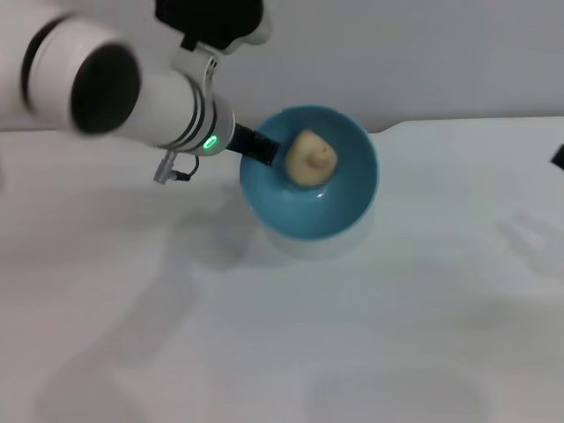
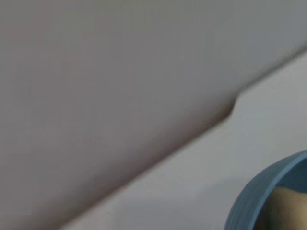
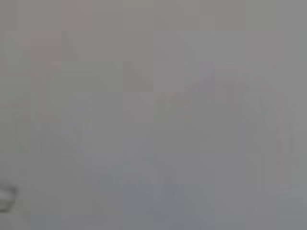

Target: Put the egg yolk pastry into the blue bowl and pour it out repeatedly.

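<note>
The blue bowl (image 1: 339, 198) is held above the white table, tilted so that its glossy inside faces the head camera. The egg yolk pastry (image 1: 310, 159), a pale tan dough ball, rests inside against the upper wall. My left gripper (image 1: 261, 146) is shut on the bowl's left rim, with its dark fingers over the edge. In the left wrist view the bowl's ribbed outer wall (image 2: 256, 199) and a bit of the pastry (image 2: 290, 206) show in a corner. Only a dark tip of my right arm (image 1: 559, 157) shows at the right edge.
The white table (image 1: 282, 335) spreads in front of and beside the bowl, with the bowl's shadow under it. Its back edge meets a grey wall (image 1: 423, 62). The right wrist view shows only a plain grey surface.
</note>
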### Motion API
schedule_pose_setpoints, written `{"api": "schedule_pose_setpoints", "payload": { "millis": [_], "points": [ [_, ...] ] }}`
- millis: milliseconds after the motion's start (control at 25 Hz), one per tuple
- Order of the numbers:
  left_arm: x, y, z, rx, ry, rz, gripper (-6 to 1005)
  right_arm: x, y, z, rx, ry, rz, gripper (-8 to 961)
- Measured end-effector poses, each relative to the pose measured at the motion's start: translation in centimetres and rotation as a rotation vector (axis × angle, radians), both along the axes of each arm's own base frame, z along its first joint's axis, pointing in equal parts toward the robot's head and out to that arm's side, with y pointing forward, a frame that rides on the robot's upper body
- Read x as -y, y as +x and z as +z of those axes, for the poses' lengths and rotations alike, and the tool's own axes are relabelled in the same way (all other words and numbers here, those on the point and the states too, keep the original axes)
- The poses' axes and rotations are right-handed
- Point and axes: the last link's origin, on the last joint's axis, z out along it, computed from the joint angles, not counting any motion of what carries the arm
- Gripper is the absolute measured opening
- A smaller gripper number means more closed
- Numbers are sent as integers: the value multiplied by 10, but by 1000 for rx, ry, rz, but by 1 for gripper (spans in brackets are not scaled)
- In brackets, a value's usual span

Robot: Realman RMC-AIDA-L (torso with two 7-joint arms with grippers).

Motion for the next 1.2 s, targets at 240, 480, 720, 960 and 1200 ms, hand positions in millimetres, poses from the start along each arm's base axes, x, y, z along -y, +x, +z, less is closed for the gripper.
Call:
{"api": "schedule_pose_setpoints", "payload": {
  "millis": [240, 480, 720, 960, 1200],
  "points": [
    [10, -7, 3, 33, 100, -138, 11, 11, 10, -1, -19, 30, -34, 468],
    [26, -14, -11, 35, 125, -266, 10, 11, 11, -4, -31, 27, -45, 464],
    [31, -16, -16, 68, 160, -365, 10, 11, 11, -7, -38, 19, -47, 460],
    [53, -14, -16, 62, 289, -712, 9, 15, 14, -7, -48, 25, -64, 457],
    [76, -18, -14, 52, 439, -926, 11, 20, 28, 1, -94, 97, -142, 453]
  ]
}}
